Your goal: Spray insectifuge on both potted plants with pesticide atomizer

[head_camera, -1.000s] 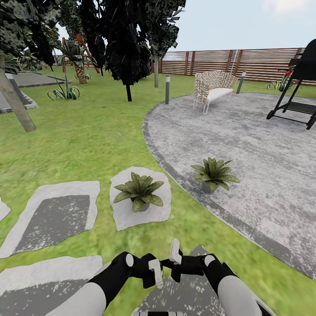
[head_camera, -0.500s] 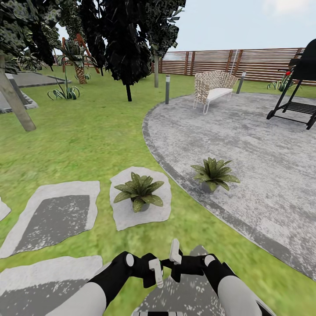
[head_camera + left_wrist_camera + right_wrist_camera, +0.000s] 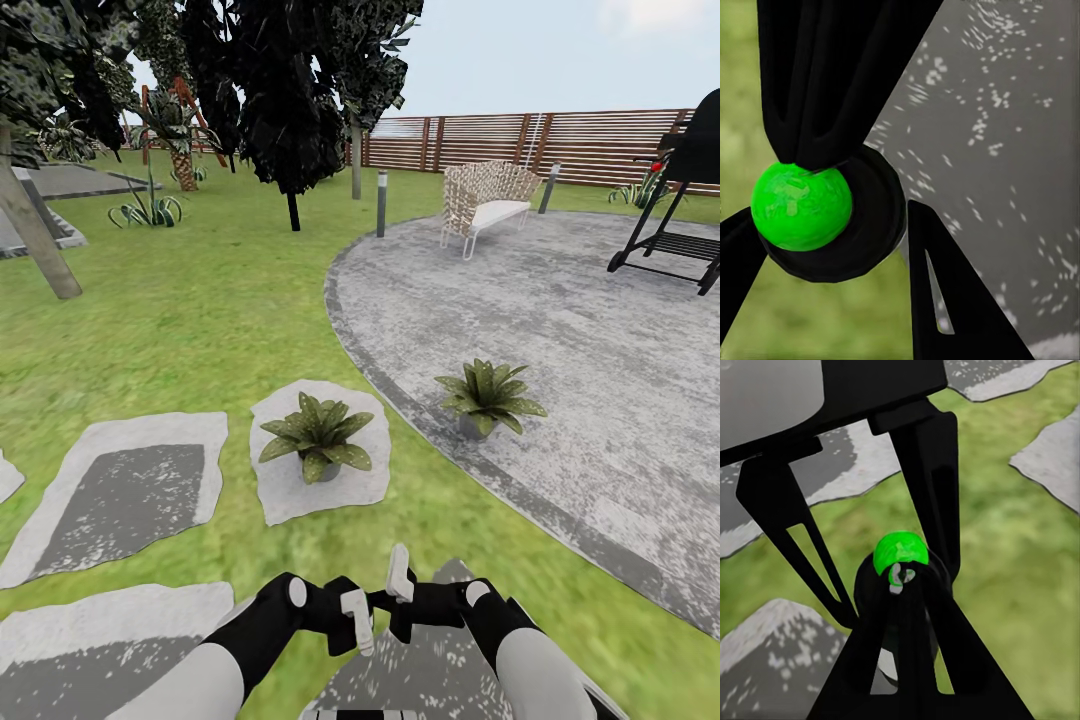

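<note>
Two potted plants stand ahead of me in the head view. One potted plant sits on a pale stepping stone in the lawn. The other potted plant stands just inside the rim of the round grey patio. The pesticide atomizer is out of view. Both arms are folded low in front of my trunk. My left gripper is open with nothing between its fingers. My right gripper faces it, its fingers closed together on nothing. In the wrist views a green ball shows on the facing gripper.
Several grey stepping stones lie in the grass at left. On the patio stand a wicker chair and a black grill. Grey lamp posts line the patio edge. Dark trees and a brown slatted fence stand behind.
</note>
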Motion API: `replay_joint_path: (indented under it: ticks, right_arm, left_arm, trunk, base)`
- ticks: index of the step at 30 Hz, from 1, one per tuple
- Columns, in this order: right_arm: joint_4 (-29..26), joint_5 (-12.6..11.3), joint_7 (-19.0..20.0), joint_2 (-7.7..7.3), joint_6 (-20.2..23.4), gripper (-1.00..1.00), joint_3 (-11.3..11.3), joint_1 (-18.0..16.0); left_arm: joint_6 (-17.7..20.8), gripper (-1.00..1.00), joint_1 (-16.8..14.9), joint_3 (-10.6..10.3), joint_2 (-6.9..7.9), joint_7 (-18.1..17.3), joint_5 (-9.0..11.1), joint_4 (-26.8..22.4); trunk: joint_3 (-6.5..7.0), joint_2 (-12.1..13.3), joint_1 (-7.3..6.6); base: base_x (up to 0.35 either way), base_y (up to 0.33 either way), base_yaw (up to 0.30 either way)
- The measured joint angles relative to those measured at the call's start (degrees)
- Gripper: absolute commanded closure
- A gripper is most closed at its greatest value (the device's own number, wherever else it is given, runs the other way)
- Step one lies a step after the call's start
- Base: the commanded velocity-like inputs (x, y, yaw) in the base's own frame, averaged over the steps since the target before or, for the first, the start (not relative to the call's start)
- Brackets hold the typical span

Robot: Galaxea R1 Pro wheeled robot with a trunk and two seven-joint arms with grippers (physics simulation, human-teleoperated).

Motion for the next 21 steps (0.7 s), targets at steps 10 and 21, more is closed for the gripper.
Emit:
replay_joint_path:
  ticks: [10, 21]
  right_arm:
    - [0.0, -0.02, 0.0, 0.0, 0.0, 1.0, -0.01, -0.01]
    - [0.0, -0.06, -0.08, 0.02, 0.0, 1.0, -0.03, 0.01]
  left_arm:
    - [0.01, 1.0, -0.03, 0.01, -0.04, 0.01, -0.18, 0.01]
    - [0.18, 1.0, 0.01, 0.4, 4.45, -0.23, -0.11, 0.94]
  trunk:
    - [0.0, 0.0, 0.0]
    - [0.0, 0.0, 0.0]
  base:
    - [0.0, 0.0, 0.0]
    - [0.0, 0.0, 0.0]
